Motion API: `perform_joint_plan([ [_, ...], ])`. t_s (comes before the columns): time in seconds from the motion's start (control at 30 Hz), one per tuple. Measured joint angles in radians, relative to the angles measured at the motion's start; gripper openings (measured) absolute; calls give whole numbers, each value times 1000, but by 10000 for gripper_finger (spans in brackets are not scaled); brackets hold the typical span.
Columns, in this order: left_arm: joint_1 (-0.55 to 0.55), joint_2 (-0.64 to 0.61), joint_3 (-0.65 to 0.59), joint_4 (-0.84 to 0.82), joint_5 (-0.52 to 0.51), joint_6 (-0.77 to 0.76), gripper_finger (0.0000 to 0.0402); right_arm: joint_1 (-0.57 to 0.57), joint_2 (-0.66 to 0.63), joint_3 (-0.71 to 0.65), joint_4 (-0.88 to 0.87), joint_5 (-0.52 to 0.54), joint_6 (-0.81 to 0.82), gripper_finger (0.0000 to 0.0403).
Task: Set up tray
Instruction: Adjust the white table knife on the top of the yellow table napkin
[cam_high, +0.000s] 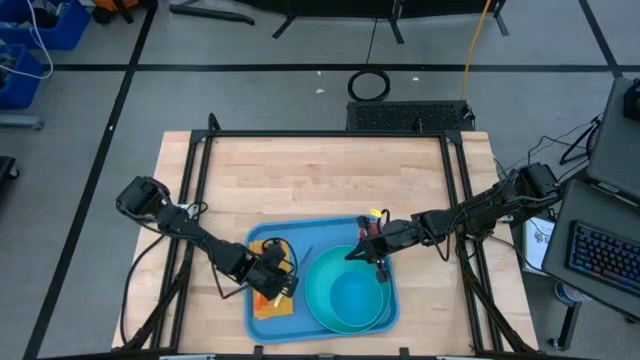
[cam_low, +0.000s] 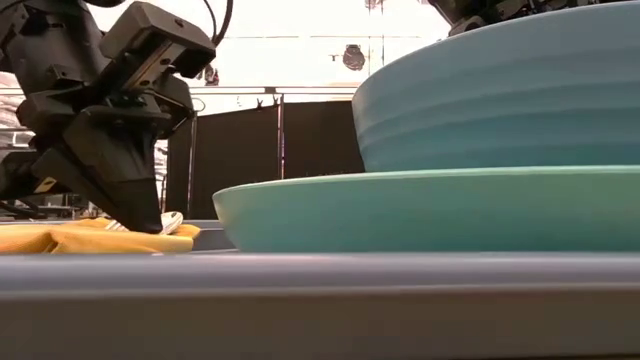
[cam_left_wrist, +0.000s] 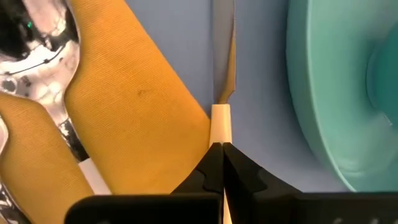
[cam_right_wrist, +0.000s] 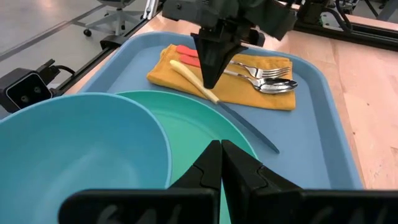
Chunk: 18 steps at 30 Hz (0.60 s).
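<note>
The blue tray lies at the table's near edge. On its left part a yellow napkin carries a fork and a spoon. A knife with a cream handle lies along the napkin's edge beside the plate, its blade on the tray. My left gripper points down, shut just above the knife. A turquoise plate with a turquoise bowl on it fills the tray's right part. My right gripper hangs shut above the bowl's far rim, holding nothing. My left gripper has its two fingers just above the knife's cream handle, toward the blade end. The fingers slant steeply down from above, shut together above the handle. The knife lies flat, with its handle on the napkin's edge and its blade on the tray.
Bare wooden tabletop stretches from the tray to the far edge. A black frame runs along the table's left, right and far sides. Something red shows at the napkin's near edge. A keyboard sits off the table's right side.
</note>
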Motion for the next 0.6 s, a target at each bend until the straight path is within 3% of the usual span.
perform_joint_plan([
  [0.3,-29,0,-1,17,-64,-20,0,0,0,0,-4,-23,-23,0],
  [0.6,-28,-44,-4,54,-83,40,25,0,0,0,1,-23,-23,0],
])
